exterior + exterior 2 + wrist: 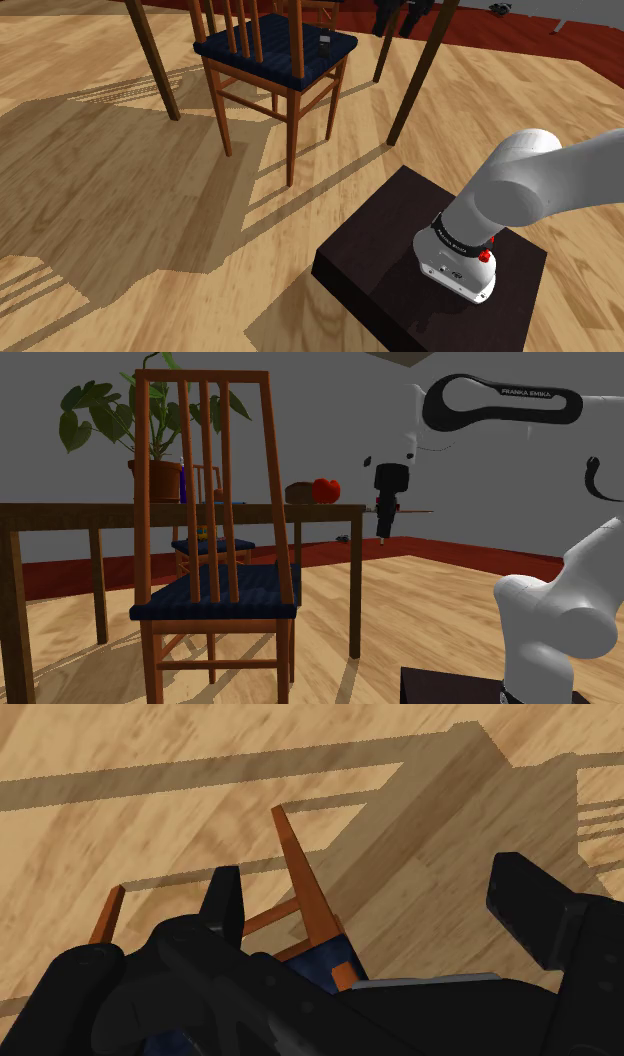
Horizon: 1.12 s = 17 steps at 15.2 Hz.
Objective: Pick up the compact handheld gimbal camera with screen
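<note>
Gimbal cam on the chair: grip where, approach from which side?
Probably its narrow upright body, from straight above. The gimbal camera stands on the blue seat cushion near a corner away from the backrest, so its top is free. Too small to tell which way its screen faces.

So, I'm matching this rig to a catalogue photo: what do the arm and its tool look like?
The arm is white with rounded links, a black band lettered FRANKA EMIKA and a small red spot near its base. The tool is all black.
</note>
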Available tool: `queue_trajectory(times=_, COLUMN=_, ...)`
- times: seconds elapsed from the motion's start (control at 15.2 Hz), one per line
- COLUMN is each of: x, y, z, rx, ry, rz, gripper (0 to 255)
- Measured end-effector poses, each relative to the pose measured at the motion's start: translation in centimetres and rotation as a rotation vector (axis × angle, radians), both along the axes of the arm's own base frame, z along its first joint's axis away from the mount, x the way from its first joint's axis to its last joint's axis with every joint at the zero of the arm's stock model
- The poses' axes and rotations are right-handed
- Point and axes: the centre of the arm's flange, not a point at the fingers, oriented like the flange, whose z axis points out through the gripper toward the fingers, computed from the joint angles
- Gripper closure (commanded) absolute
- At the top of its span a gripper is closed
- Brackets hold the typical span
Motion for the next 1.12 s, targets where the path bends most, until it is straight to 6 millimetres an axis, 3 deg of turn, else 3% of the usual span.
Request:
queue_trajectory(times=0.13, x=0.6, y=-0.1, z=-0.2, rx=-0.002, ry=0.002, rz=-0.012, gripper=0)
queue_trajectory(times=0.33, x=3.6, y=-0.6, z=-1.1, rx=-0.012, ry=0.015, rz=-0.074, gripper=0)
queue_trajectory(times=0.79, x=12.3, y=-2.4, z=-3.5, rx=-0.038, ry=0.048, rz=-0.244, gripper=0)
queue_trajectory(times=1.12, x=18.5, y=-5.2, z=-5.6, rx=-0.057, ry=0.073, rz=-0.368, gripper=0)
